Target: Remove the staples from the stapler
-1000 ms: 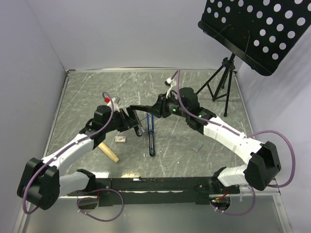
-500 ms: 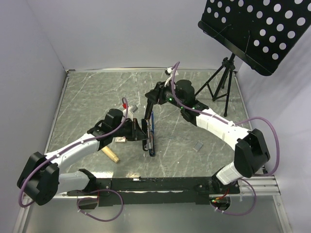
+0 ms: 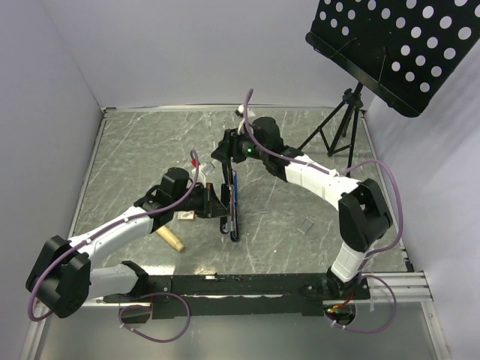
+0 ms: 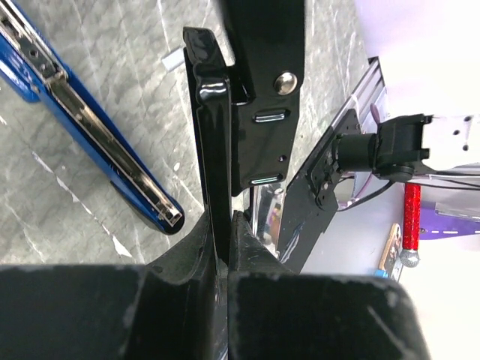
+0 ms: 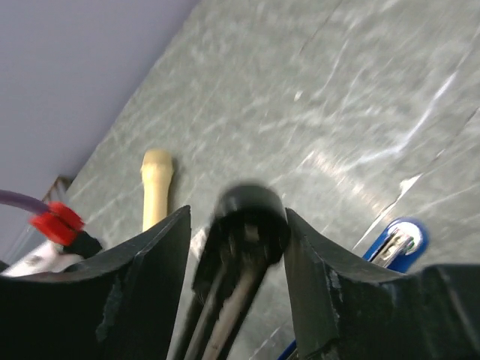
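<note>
The stapler (image 3: 235, 217) is swung open at mid-table. A separate blue piece with a silvery rail (image 4: 105, 150) lies on the tabletop, and the stapler's black base (image 4: 262, 90) is held up in the air. My left gripper (image 3: 218, 201) is shut on the edge of that black base, as the left wrist view shows (image 4: 225, 225). My right gripper (image 3: 225, 166) hangs over the stapler's far end. In the right wrist view its jaws (image 5: 236, 212) stand apart around the base's rounded black end (image 5: 247, 217), with a gap on the left. The blue tip (image 5: 397, 238) shows below right.
A wooden handle (image 3: 169, 238) and a small box (image 3: 186, 216) lie left of the stapler, under my left arm. A small grey piece (image 3: 306, 225) lies to the right. A music stand's tripod (image 3: 341, 139) stands at the back right corner.
My right gripper has swung left and back over the stapler's upper end, and its jaws have spread wider. The left arm shifted right with the base early on, then held still.
</note>
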You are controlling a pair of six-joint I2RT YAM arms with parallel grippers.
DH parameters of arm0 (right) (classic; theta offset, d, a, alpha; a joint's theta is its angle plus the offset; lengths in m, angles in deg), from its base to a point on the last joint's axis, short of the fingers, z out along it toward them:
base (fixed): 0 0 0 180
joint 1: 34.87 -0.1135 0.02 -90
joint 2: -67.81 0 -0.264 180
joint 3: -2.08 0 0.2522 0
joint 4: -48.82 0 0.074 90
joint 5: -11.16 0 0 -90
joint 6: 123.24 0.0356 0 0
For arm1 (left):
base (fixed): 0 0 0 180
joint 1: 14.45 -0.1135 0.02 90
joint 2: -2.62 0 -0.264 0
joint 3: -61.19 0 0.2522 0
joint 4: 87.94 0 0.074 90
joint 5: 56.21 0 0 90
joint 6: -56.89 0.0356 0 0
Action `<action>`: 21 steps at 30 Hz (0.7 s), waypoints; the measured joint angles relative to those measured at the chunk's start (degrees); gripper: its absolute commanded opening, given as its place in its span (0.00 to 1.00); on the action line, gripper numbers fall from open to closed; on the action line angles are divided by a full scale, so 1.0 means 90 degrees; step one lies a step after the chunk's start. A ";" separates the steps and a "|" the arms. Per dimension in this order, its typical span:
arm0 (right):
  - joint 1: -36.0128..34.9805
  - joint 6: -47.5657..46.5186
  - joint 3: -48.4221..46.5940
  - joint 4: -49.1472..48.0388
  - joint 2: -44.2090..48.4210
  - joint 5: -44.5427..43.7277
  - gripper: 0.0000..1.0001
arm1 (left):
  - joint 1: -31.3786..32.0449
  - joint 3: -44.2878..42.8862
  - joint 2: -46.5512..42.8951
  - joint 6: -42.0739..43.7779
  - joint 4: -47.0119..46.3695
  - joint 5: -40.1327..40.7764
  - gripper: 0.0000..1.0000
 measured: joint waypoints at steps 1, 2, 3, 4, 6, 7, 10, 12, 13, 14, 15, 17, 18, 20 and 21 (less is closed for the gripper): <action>-0.0015 0.0007 -0.0070 0.0151 -0.0085 0.0114 0.67 | 0.0000 0.0000 -0.0017 0.0000 -0.0034 -0.0002 0.01; -0.0024 0.0015 -0.0085 0.0289 -0.0126 0.0204 0.73 | 0.0000 -0.0002 -0.0039 0.0002 -0.0053 0.0002 0.01; -0.0032 0.0022 -0.0085 0.0437 -0.0136 0.0291 0.77 | -0.0002 -0.0005 -0.0061 0.0002 -0.0061 0.0024 0.01; -0.0034 0.0034 -0.0085 0.0546 -0.0138 0.0347 0.85 | -0.0005 -0.0017 -0.0070 0.0015 -0.0063 0.0029 0.01; -0.0044 0.0015 -0.0138 0.0833 -0.0136 0.0440 0.95 | -0.0005 -0.0090 -0.0070 0.0046 -0.0046 0.0046 0.01; -0.0049 0.0005 -0.0182 0.0971 -0.0138 0.0474 0.98 | -0.0005 -0.0126 -0.0070 0.0053 -0.0044 0.0046 0.01; -0.0049 -0.0019 -0.0340 0.1324 -0.0129 0.0520 0.98 | -0.0005 -0.0187 -0.0075 0.0046 -0.0102 0.0061 0.01; -0.0049 -0.0007 -0.0403 0.1511 -0.0097 0.0491 0.98 | -0.0005 -0.0189 -0.0090 0.0034 -0.0112 0.0097 0.01; -0.0049 0.0000 -0.0430 0.1632 -0.0066 0.0457 0.98 | -0.0005 -0.0189 -0.0095 0.0032 -0.0114 0.0121 0.01; -0.0049 0.0002 -0.0440 0.1756 -0.0017 0.0413 0.98 | -0.0005 -0.0189 -0.0097 0.0024 -0.0117 0.0148 0.01; -0.0049 0.0005 -0.0444 0.1892 0.0044 0.0372 0.98 | -0.0005 -0.0189 -0.0097 0.0019 -0.0117 0.0165 0.01; -0.0046 0.0007 -0.0454 0.2164 0.0209 0.0279 0.98 | -0.0005 -0.0189 -0.0097 0.0019 -0.0117 0.0211 0.01; -0.0044 0.0010 -0.0454 0.2271 0.0299 0.0231 0.98 | -0.0005 -0.0189 -0.0097 0.0019 -0.0114 0.0233 0.01; -0.0036 0.0024 -0.0454 0.2416 0.0476 0.0143 0.98 | -0.0005 -0.0202 -0.0090 0.0022 -0.0100 0.0272 0.01; -0.0029 0.0029 -0.0454 0.2477 0.0576 0.0097 0.98 | -0.0005 -0.0216 -0.0085 0.0022 -0.0075 0.0301 0.01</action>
